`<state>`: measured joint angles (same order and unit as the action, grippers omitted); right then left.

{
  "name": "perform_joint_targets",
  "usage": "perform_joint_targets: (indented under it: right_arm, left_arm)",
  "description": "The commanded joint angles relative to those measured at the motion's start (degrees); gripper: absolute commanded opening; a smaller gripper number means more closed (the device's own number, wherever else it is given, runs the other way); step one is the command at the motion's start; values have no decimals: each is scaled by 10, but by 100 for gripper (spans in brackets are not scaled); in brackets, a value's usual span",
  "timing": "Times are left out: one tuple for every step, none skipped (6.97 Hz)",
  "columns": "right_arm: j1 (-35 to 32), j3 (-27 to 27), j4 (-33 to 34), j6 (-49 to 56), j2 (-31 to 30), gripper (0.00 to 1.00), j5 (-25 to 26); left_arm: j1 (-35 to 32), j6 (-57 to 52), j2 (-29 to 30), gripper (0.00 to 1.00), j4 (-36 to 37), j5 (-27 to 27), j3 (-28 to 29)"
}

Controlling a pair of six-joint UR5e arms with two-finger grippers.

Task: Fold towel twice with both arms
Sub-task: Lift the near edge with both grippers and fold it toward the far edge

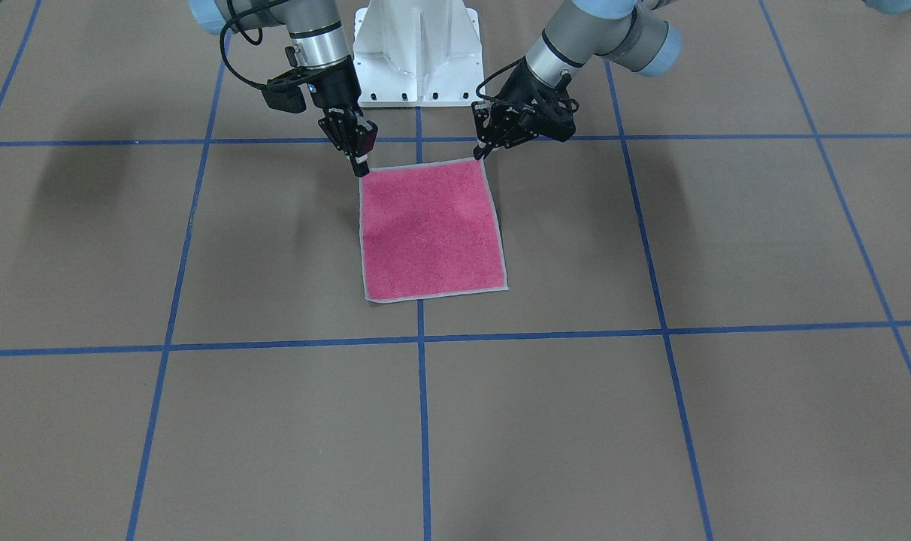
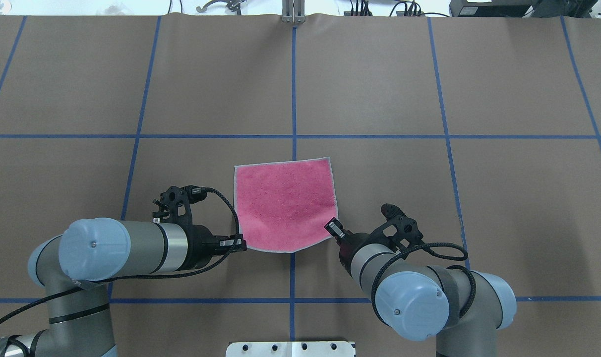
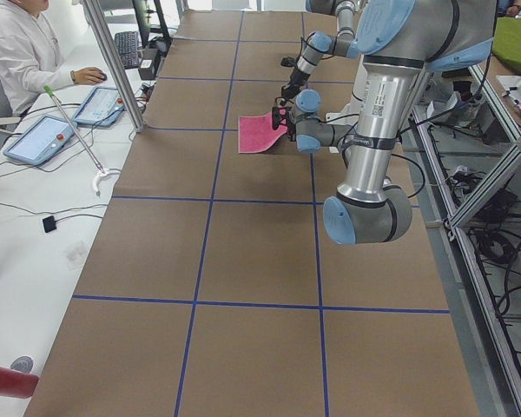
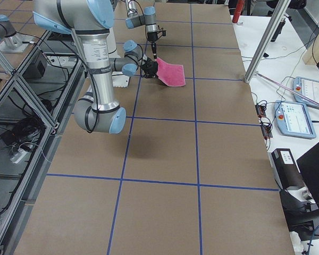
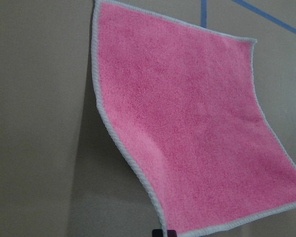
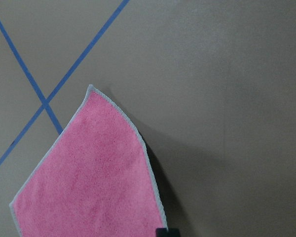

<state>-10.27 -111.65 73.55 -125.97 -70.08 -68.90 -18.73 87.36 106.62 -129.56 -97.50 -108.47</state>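
The towel (image 1: pixel 429 229) lies pink face up at the table's middle, next to the pedestal. Its two corners nearest the robot are raised off the table, and shadow shows beneath them in the wrist views. My left gripper (image 1: pixel 480 155) is shut on one near corner and also shows in the overhead view (image 2: pixel 243 244). My right gripper (image 1: pixel 361 167) is shut on the other near corner and shows overhead too (image 2: pixel 332 227). The far edge of the towel (image 2: pixel 283 201) rests on the table. The left wrist view (image 5: pixel 187 123) and the right wrist view (image 6: pixel 89 173) show pink cloth with light grey edging. The grey face is hidden.
The white bolted pedestal (image 1: pixel 418 52) stands just behind the towel. Blue tape lines (image 2: pixel 294 89) cross the brown table. An operator (image 3: pixel 17 52) sits at a side desk with tablets beyond an aluminium post (image 3: pixel 113 65).
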Motion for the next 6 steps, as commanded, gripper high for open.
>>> perform_joint_targets:
  right_arm:
    - [-41,34,-1,7,16,0,-2]
    - [-59,59,-2,16,40,0,-4]
    - [-69,67,-3,19,45,0,-4]
    - [-79,69,-3,26,49,0,-9]
    - [-86,77,-3,35,56,0,-11]
    - [-93,89,-4,39,69,0,-11]
  left_arm:
    - [-21,-2,10,0,24,2,6]
    - [-34,-3,25,0,53,2,6]
    - [-44,-4,40,0,71,2,11]
    - [-52,-3,47,0,72,2,21]
    - [-67,-4,62,0,73,2,40]
    - [-81,-4,81,0,73,2,68]
